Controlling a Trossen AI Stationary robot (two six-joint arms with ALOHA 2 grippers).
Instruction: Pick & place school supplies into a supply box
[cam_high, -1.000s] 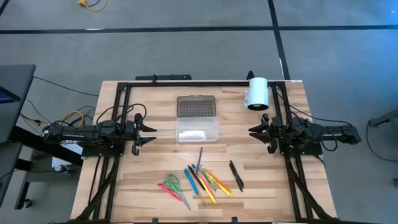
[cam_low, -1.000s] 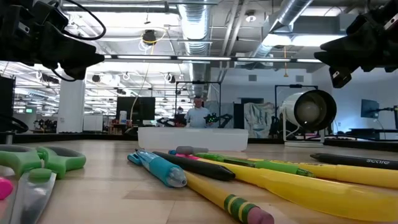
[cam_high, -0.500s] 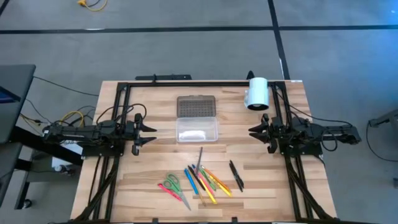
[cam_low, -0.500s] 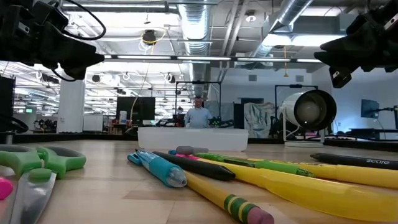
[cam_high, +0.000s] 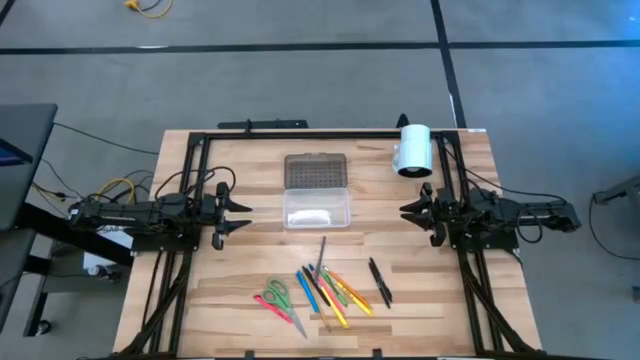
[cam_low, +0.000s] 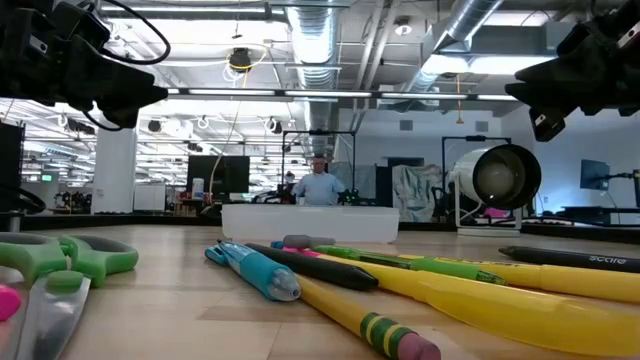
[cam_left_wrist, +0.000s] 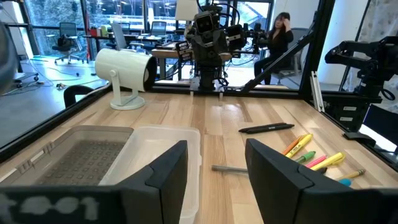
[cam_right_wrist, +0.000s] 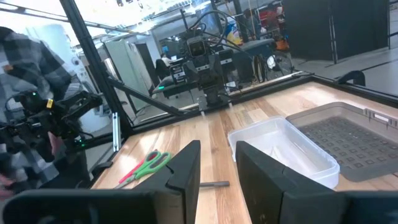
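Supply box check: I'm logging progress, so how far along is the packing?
Done: only the small clear plastic box stands open, its grey dotted lid lying beside it; nothing shows inside. In hand: nothing; the left claw and right claw wait open at the table's sides. Left: everything, the green-handled scissors, black marker and coloured pens lie on the wood.

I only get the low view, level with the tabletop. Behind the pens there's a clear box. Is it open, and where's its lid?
Observer: Open. From above, the supply box has its grey dotted lid lying flat along its far edge.
Visitor: Are the arms holding anything?
Observer: No. The left tool and right tool are open and empty, on either side of the box.
Visitor: And that white drum?
Observer: The white cylinder sits near the far right corner, apart from the box.
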